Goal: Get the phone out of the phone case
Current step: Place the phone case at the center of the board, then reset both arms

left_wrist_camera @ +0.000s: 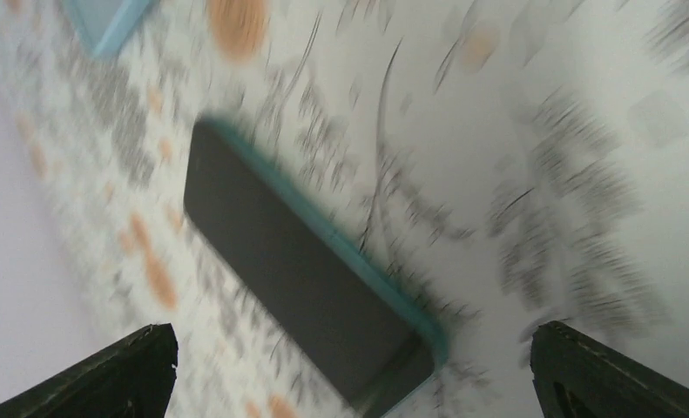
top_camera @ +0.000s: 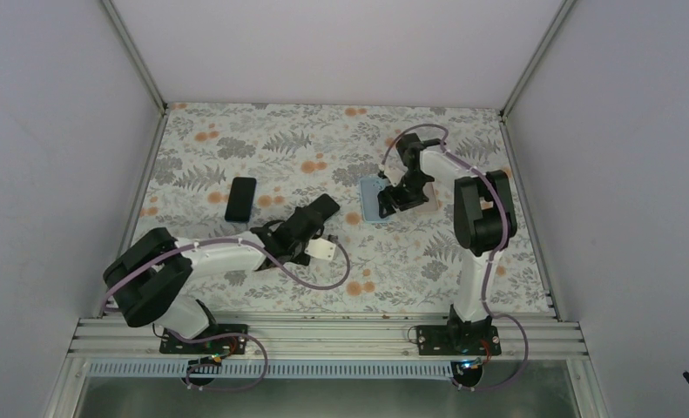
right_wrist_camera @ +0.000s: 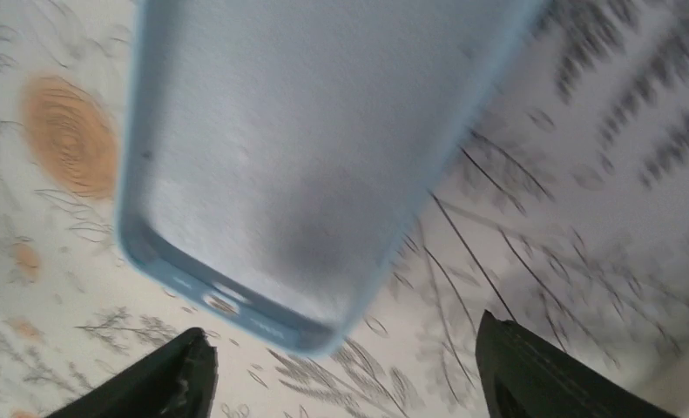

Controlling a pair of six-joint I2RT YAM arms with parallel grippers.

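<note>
You're looking at a lab test cell: blank white panels [top_camera: 53, 131] box in the floral-covered counter [top_camera: 236, 148], with extruded aluminium rails [top_camera: 323, 335] along its near edge.

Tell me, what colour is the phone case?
The phone case is light blue, with a paler inside. It shows best in the right wrist view.

Motion smears the left wrist view: the phone [left_wrist_camera: 306, 296] carries a teal streak along one long edge, and whether that is a rim cannot be told. Only a corner of the phone case [left_wrist_camera: 105, 22] shows there, cut by the top edge. From overhead, the right claw [top_camera: 389, 200] covers the phone case's right side. The left claw [left_wrist_camera: 351, 357] shows only fingertips, cropped at the bottom.
</note>
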